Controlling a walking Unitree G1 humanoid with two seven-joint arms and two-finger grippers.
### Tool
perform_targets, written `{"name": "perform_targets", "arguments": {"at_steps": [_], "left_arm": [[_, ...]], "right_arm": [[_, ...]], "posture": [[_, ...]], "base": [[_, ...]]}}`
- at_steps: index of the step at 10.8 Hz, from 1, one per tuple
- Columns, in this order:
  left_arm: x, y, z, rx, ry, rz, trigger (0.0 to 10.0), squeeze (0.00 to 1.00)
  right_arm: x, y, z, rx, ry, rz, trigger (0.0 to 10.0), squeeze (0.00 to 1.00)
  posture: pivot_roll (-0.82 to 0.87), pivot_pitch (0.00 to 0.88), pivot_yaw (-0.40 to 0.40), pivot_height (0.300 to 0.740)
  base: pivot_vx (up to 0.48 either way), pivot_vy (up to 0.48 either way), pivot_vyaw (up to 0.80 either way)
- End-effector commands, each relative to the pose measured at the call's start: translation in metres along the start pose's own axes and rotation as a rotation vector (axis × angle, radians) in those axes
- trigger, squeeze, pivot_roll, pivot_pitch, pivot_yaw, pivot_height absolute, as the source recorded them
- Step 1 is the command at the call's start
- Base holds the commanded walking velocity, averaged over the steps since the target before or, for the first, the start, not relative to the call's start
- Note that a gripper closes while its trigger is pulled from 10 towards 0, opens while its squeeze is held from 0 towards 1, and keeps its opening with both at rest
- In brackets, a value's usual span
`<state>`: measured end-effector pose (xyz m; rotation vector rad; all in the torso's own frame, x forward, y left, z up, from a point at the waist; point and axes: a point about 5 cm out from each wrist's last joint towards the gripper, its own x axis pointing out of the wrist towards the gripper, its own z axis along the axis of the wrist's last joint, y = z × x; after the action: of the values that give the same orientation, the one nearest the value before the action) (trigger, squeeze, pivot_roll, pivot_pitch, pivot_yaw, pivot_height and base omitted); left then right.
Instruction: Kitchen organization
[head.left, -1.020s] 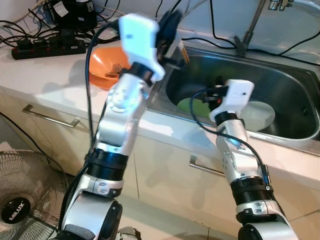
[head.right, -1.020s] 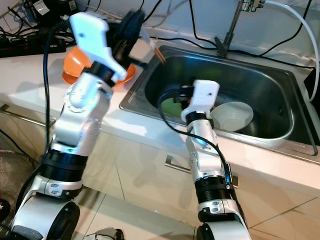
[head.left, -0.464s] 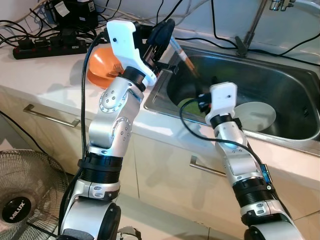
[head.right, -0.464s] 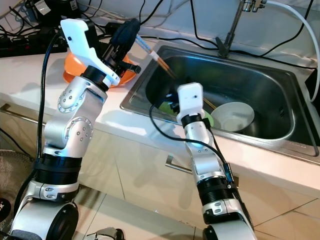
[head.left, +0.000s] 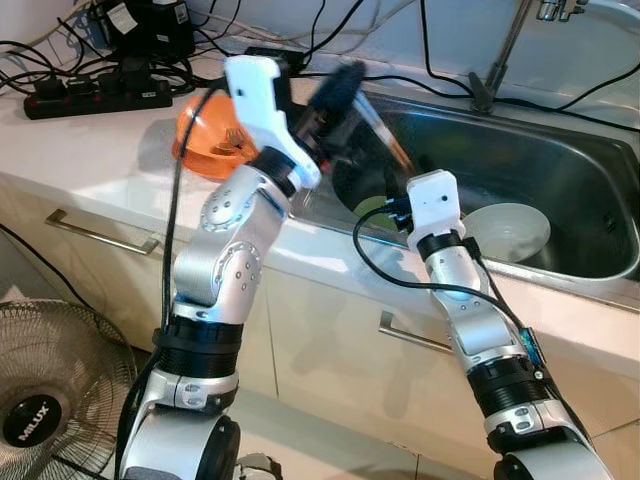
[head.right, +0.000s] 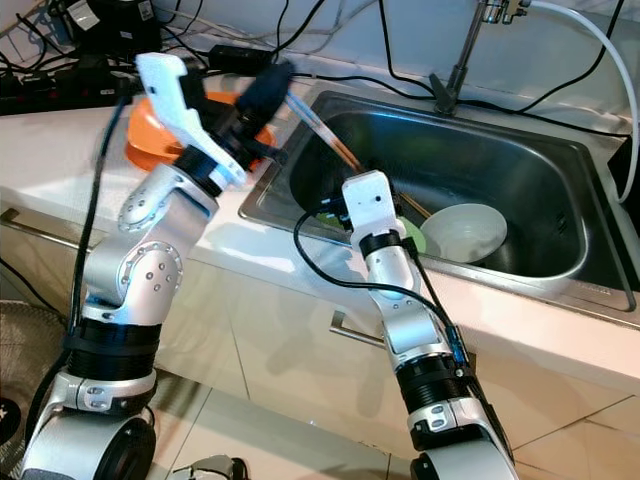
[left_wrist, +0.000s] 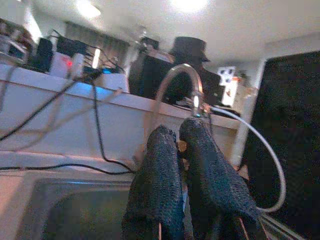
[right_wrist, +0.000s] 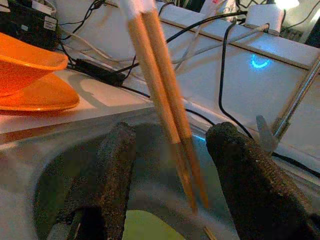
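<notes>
Progress: early, as a judgement; dishes lying in the sink (head.left: 590, 190), chopsticks (head.right: 325, 135) lifted but not yet put anywhere.
Left to do: placing the chopsticks, then probably taking out the white bowl (head.left: 512, 232) and the green plate (head.left: 372, 210).
Left gripper (head.right: 268, 88): raised above the sink's left edge, closed on the upper end of the chopsticks; in the left wrist view the 2 fingers (left_wrist: 159, 190) almost touching.
Right gripper (right_wrist: 172, 187): low above the sink, spread wide, holding nothing; in the right wrist view the chopstick tips hanging between the 2 fingers (right_wrist: 107, 175), apart from both.
Chopsticks: 2 thin wooden sticks, light brown with pale tops, tilted from the left gripper down toward the middle of the sink; somewhat blurred, so the exact ends hard to tell.
Sink: steel basin, faucet (head.left: 505, 50) behind it.
Bowl: upright on the sink floor, right of the right wrist.
Plate: on the sink floor, partly hidden behind the right arm.
Orange bowl (head.left: 205, 140): on the counter (head.left: 90, 150), left of the sink; something small inside, not clear what.
Risk: chopsticks held only at the top, possible slipping or swinging.
</notes>
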<state>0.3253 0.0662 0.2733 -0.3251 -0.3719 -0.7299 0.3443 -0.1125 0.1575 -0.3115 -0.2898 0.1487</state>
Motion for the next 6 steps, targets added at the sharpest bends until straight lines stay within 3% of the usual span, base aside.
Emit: {"name": "perform_targets", "arguments": {"at_steps": [1, 5, 6], "left_arm": [[-0.0012, -0.0051, -0.0012, -0.01, 0.012, -0.034, 10.0, 0.0], [-0.0042, -0.0067, -0.0041, 0.002, 0.042, -0.05, 10.0, 0.0], [-0.0047, -0.0067, -0.0044, 0.01, 0.045, -0.049, 10.0, 0.0]], "right_arm": [[-0.0016, -0.0007, -0.0032, -0.007, 0.006, -0.006, 10.0, 0.0], [0.0, -0.0011, -0.0034, -0.004, 0.009, -0.023, 10.0, 0.0], [-0.0002, -0.0008, -0.0032, -0.003, 0.005, -0.019, 0.0, 0.0]], "posture": [[0.06, 0.031, -0.009, 0.74], [0.07, 0.015, -0.012, 0.74], [0.07, 0.013, -0.013, 0.74]], "base": [[0.0, 0.0, 0.0], [0.0, 0.0, 0.0], [0.0, 0.0, 0.0]]}}
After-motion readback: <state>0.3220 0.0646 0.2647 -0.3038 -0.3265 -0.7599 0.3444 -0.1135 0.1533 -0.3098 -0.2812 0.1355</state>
